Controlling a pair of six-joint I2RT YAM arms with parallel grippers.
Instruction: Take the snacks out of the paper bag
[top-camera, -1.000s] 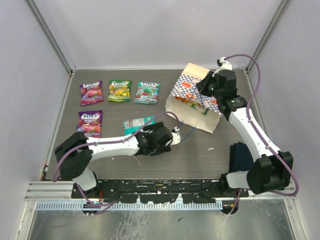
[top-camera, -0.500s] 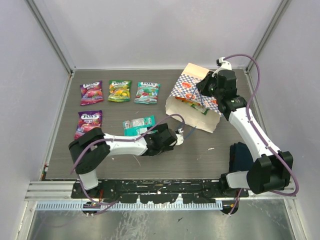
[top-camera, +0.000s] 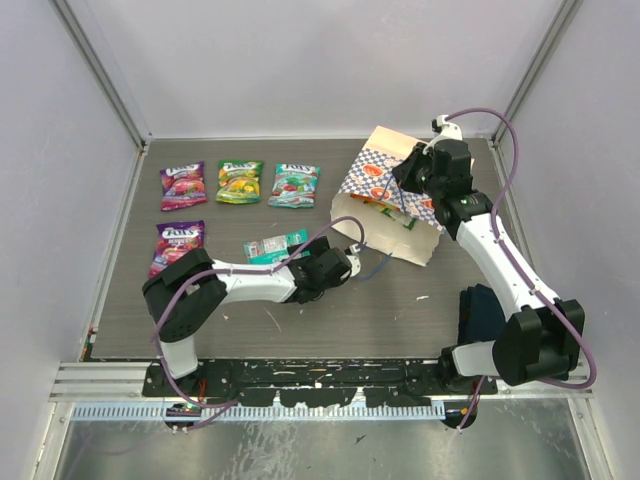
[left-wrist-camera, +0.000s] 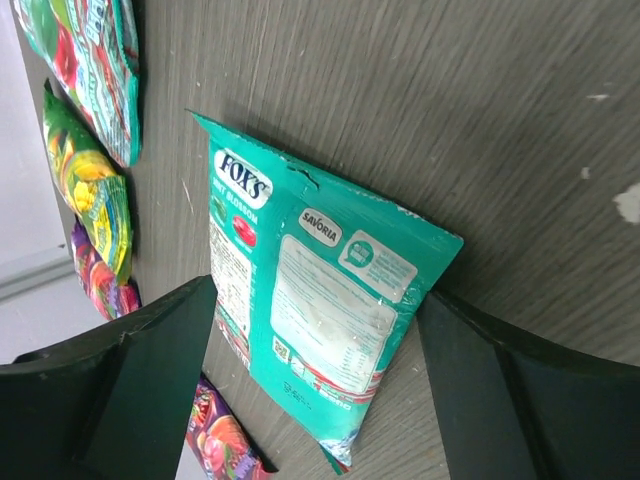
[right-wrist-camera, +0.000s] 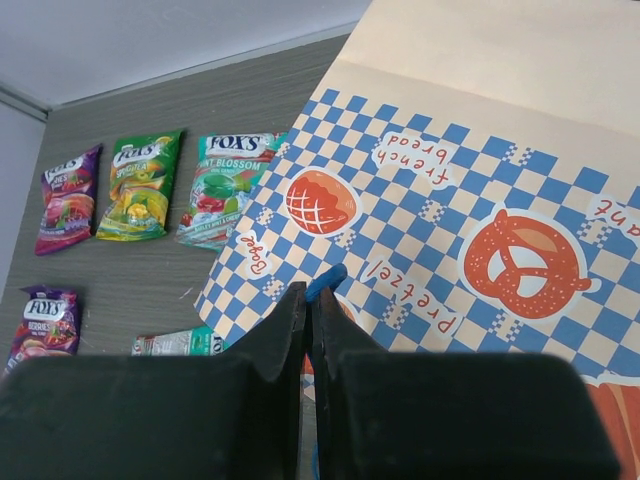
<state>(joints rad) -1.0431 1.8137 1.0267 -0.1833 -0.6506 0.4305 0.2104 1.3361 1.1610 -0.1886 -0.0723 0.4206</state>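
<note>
Left arm (top-camera: 250, 285) farther back, tool (left-wrist-camera: 318, 295) over teal packet (left-wrist-camera: 325, 330)

Top camera looked down from behind, left wrist view close above a flat teal candy packet (left-wrist-camera: 320, 320), right wrist view close against a tan checkered paper bag (right-wrist-camera: 470, 190), both shared overhead.

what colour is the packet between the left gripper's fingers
Teal, with white print; the packet shows best in the left wrist view.

Tan, blue-checkered paper bag (top-camera: 372, 178) hides most of the packets (top-camera: 385, 212) inside it; dark blue cloth (top-camera: 480, 305) lies partly behind the right arm (top-camera: 495, 250); top frame edge crops a glossy teal candy packet (left-wrist-camera: 95, 70).
</note>
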